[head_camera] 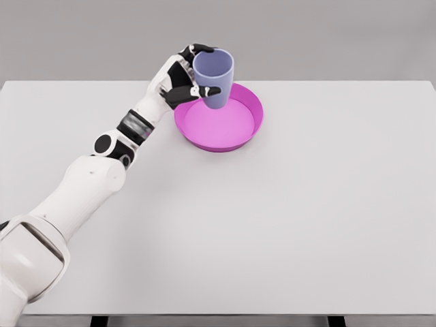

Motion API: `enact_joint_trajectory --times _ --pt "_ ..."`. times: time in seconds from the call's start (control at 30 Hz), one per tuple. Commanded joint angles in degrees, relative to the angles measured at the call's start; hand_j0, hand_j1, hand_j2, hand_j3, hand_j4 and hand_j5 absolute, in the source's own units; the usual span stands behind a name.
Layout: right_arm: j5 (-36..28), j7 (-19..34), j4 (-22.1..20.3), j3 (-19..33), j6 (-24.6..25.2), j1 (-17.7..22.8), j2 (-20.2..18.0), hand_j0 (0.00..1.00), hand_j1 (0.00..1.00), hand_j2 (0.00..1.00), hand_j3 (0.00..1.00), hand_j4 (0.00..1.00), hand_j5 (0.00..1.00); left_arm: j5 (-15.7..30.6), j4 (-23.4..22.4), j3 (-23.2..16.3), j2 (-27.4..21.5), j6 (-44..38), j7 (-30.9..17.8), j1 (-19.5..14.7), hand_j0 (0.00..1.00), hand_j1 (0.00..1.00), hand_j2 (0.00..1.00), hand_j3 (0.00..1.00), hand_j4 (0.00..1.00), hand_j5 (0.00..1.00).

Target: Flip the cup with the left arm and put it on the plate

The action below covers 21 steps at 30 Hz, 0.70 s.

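A lavender-blue cup (215,76) is upright, mouth up, held above the far left part of the magenta plate (246,129). My left hand (193,76) is shut on the cup, fingers wrapped around its left side and a fingertip (212,90) across its front. The cup's base hangs over the plate's inside; whether it touches the plate I cannot tell. My left arm reaches in from the lower left across the table.
The white table (306,218) spreads wide around the plate, with its far edge just behind the plate and its front edge at the bottom. A grey wall stands behind.
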<state>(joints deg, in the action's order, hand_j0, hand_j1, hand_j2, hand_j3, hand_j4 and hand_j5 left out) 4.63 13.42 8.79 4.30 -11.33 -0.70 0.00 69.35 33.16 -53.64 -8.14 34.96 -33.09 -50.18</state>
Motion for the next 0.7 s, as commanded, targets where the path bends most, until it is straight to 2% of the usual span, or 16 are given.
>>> enact_joint_trajectory --times 0.0,0.1,0.17,0.37,0.67 --pt "0.0 0.0 0.0 0.0 0.0 0.0 0.0 1.00 1.00 1.00 1.00 1.00 1.00 -0.4 -1.8 0.0 0.2 0.0 0.1 0.0 0.44 0.44 0.44 0.44 0.44 0.44" --pt "0.0 0.0 0.0 0.0 0.0 0.0 0.0 1.00 1.00 1.00 1.00 1.00 1.00 -0.7 -2.4 0.3 0.7 0.0 0.1 -0.3 0.45 0.45 0.45 0.45 0.45 0.45" --pt "0.0 0.0 0.0 0.0 0.0 0.0 0.0 1.00 1.00 1.00 1.00 1.00 1.00 -1.0 -5.1 0.5 2.3 0.0 0.0 -0.4 0.45 0.45 0.45 0.45 0.45 0.45" --pt "0.0 0.0 0.0 0.0 0.0 0.0 0.0 1.00 1.00 1.00 1.00 1.00 1.00 -1.1 -5.6 0.9 3.6 0.0 0.7 -0.6 0.45 0.45 0.45 0.45 0.45 0.45" --pt "0.0 0.0 0.0 0.0 0.0 0.0 0.0 1.00 1.00 1.00 1.00 1.00 1.00 -1.1 -10.9 1.8 5.4 -1.6 1.9 -1.3 0.44 0.44 0.44 0.44 0.44 0.44"
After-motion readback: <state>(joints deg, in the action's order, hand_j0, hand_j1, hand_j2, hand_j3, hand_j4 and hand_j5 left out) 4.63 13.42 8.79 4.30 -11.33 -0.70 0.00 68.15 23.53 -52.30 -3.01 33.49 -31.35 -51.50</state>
